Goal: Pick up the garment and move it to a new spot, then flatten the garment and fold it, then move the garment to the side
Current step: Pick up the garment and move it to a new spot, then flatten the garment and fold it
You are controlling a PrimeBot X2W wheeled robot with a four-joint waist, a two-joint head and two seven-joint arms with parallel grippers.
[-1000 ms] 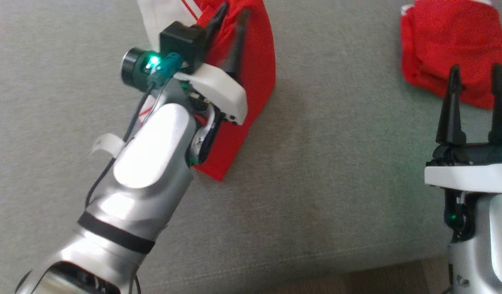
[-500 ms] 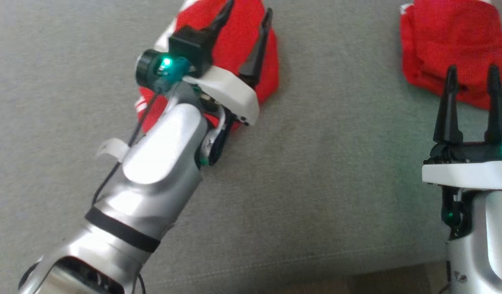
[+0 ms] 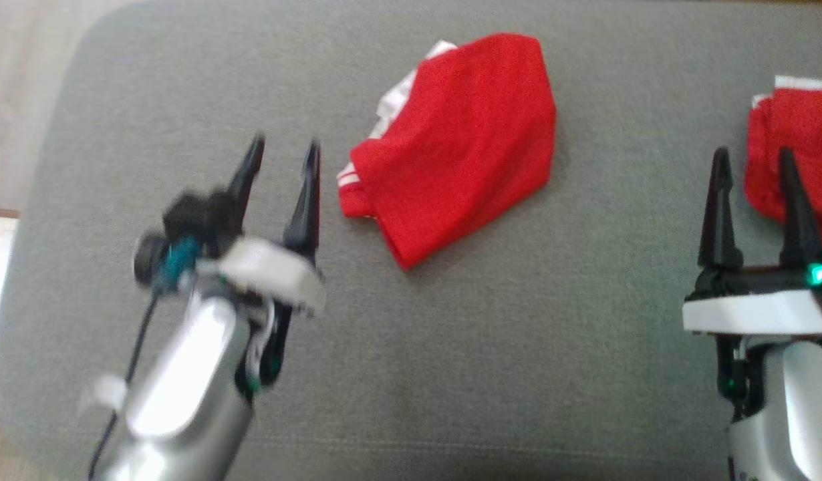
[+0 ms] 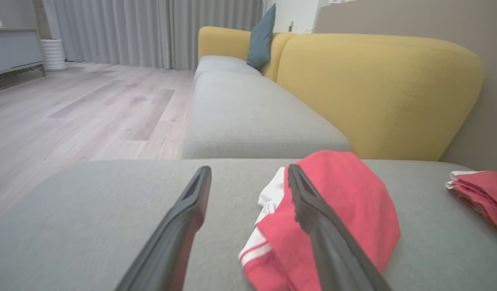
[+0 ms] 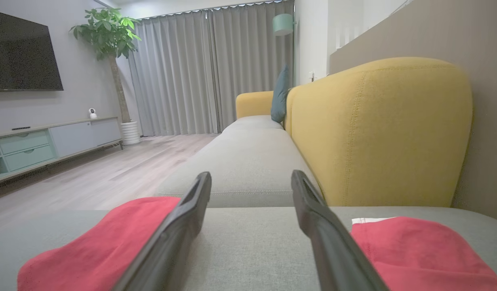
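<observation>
The red garment [image 3: 458,147] is lying in a folded, slightly rumpled heap on the grey sofa seat [image 3: 518,334], its white-striped edges facing the robot's left. Just to the left of the garment, the left tool [image 3: 284,143] is hovering with its two dark fingers spread and nothing between them. The finger nearer the garment is sitting close to the striped edge, and in the head view a strip of grey is showing between the two. The left wrist view is showing that finger crossing in front of the red cloth, so I cannot tell from there whether it is touching. Well to the right of the garment, the right tool [image 3: 752,153] is also standing spread and empty. Its fingertips are reaching up in front of a second red garment [image 3: 795,160] that is lying farther right. Beyond the garment, a yellow backrest [image 4: 373,89] is rising behind the seat.
</observation>
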